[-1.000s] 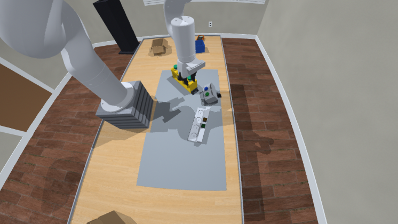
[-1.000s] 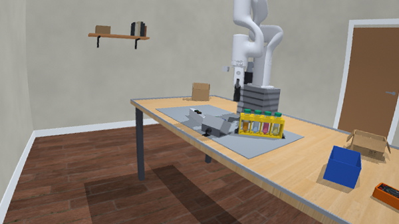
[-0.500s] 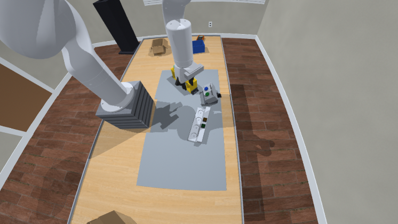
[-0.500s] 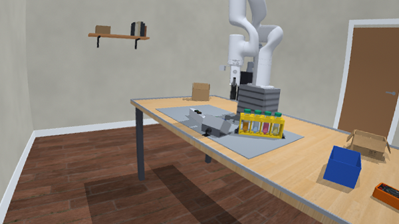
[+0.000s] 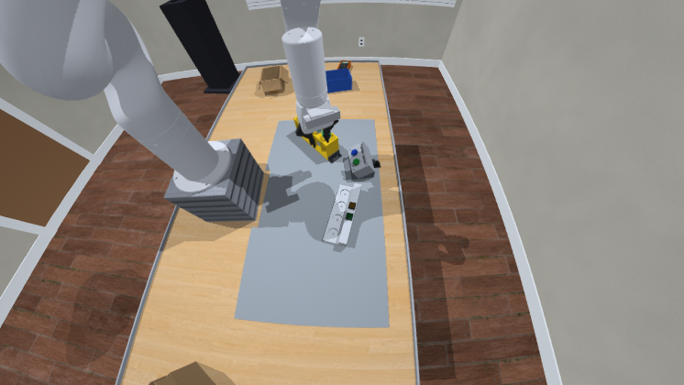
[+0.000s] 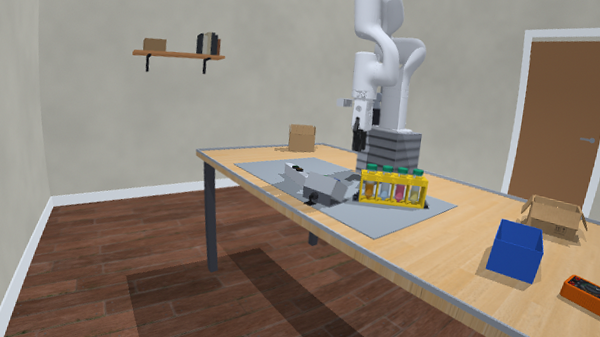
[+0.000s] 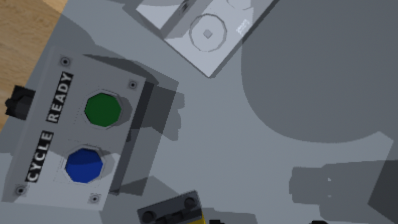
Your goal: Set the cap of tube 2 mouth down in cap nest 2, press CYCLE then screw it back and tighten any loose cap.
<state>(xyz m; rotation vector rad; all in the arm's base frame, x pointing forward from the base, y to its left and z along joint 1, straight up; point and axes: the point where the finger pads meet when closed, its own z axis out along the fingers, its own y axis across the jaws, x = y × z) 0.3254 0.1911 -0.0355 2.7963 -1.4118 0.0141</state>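
The yellow decapping rack (image 5: 329, 147) (image 6: 392, 193) stands on the grey mat with four tubes, each with a green cap (image 6: 387, 169) on. My gripper (image 5: 316, 135) (image 6: 358, 140) hangs above the rack's end nearest the key housing, fingers partly apart with nothing between them. The key housing (image 5: 364, 168) (image 6: 324, 187) (image 7: 75, 135) carries the blue CYCLE key (image 5: 354, 152) (image 7: 84, 165) and the green READY key (image 5: 356, 161) (image 7: 102, 109). The white cap tray (image 5: 331, 233) (image 6: 292, 169) (image 7: 225, 57) has empty nests, and both its lamps (image 5: 350, 211) look dark. In the wrist view only a corner of the rack (image 7: 172, 212) shows.
A blue bin (image 5: 338, 80) (image 6: 516, 249), an open cardboard box (image 5: 272, 80) (image 6: 553, 215) and an orange meter (image 6: 599, 299) lie at the table's far end. The arm's ribbed base (image 5: 215, 179) stands beside the mat. Another box (image 6: 301, 137) sits at the opposite end.
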